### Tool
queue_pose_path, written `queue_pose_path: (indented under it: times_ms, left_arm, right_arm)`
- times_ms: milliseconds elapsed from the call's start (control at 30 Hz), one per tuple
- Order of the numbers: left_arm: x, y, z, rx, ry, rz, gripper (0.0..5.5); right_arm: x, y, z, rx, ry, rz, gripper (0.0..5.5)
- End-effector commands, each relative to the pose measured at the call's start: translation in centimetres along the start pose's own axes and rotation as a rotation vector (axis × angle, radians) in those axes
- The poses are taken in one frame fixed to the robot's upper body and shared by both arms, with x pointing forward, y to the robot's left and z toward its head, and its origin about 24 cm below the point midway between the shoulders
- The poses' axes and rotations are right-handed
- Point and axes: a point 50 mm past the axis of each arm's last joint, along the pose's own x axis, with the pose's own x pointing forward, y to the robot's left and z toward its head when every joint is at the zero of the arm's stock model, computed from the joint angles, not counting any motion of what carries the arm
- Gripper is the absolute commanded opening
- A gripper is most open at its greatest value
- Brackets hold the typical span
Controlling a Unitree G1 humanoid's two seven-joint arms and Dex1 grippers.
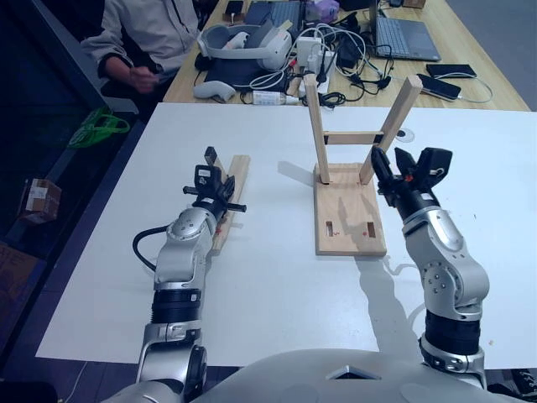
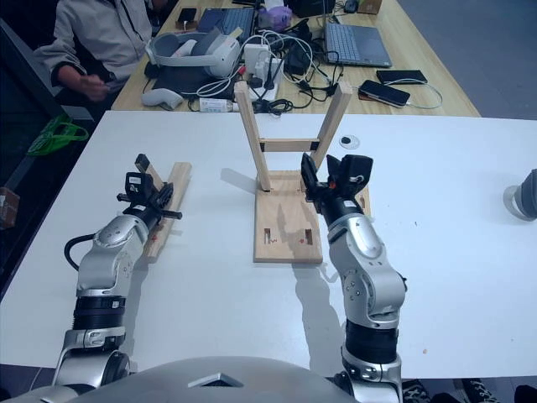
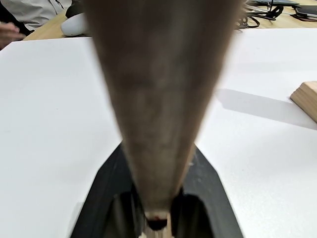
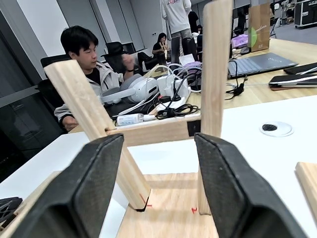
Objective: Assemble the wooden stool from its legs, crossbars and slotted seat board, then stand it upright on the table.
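Observation:
The slotted seat board (image 1: 351,222) lies flat on the white table. Two legs (image 1: 315,126) joined by a crossbar (image 1: 352,138) stand upright in its far end. My right gripper (image 1: 403,170) is open just right of the right leg's (image 1: 394,122) foot, over the board's far right corner. In the right wrist view its fingers (image 4: 91,191) frame both legs and the crossbar (image 4: 156,130). A second leg piece (image 1: 232,200) lies on the table at the left. My left gripper (image 1: 214,180) is shut on a black-ended crossbar beside it, and in the left wrist view the wood (image 3: 161,99) runs out from between the fingers.
A wooden desk (image 1: 487,84) behind the table carries laptops, a headset (image 1: 247,42), cables and phones. A small round black-and-white disc (image 1: 407,134) lies past the stool's legs. A grey object (image 2: 525,195) sits at the table's right edge. The table's front half is bare.

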Motion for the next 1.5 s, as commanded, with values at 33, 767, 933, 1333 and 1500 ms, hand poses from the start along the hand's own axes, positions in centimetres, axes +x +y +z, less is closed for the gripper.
queue_pose_path:
  times_ms: [33,767,933,1333,1500]
  left_arm:
    - [0.3,0.2,0.1,0.045,0.024,-0.019,0.59]
    - [0.0,0.4,0.5,0.039,-0.063,0.009,0.59]
    - [0.0,-0.1,1.8,-0.017,-0.17,0.025,0.59]
    - [-0.4,-1.2,-0.1,-0.052,-0.174,0.027,0.59]
    - [-0.3,-1.5,-2.1,-0.024,-0.111,-0.005,0.59]
  right_arm:
    - [0.0,0.3,-1.0,-0.003,0.034,-0.012,2.7]
    - [-0.1,-6.4,1.4,-0.149,-0.024,-0.076,2.7]
    - [-0.7,-7.4,0.3,-0.194,-0.068,-0.082,2.7]
    - [-1.3,-9.5,-0.9,-0.23,-0.124,-0.13,2.7]
    - [-1.9,-10.8,-2.7,-0.218,-0.084,-0.159,2.7]
